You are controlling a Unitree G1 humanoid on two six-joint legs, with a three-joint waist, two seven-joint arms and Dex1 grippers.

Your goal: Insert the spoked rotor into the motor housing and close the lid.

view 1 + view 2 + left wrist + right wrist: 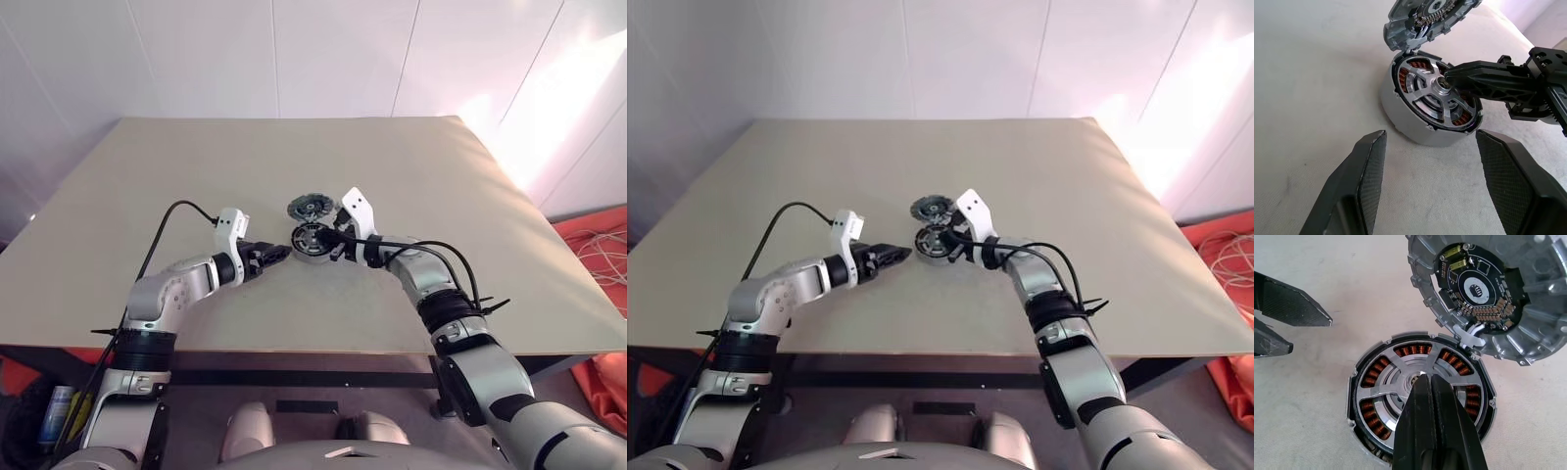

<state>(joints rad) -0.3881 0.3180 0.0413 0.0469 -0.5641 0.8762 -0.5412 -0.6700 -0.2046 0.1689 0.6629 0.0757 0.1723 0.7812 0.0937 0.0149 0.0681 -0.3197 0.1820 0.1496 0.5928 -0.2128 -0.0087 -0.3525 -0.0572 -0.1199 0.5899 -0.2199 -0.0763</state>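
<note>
We list: silvery spoked rotor (1418,377) seated in grey copper-wound motor housing (1400,115); ribbed lid (1488,293) hinged open; right hand (1425,378) pressed together on hub, left hand (1430,147) spread apart.

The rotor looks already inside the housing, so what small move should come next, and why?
Probably lift the right gripper off the hub. The spoked rotor lies over the copper windings of the motor housing, while the lid stands open beside it; the shut fingers would block its closing.
</note>
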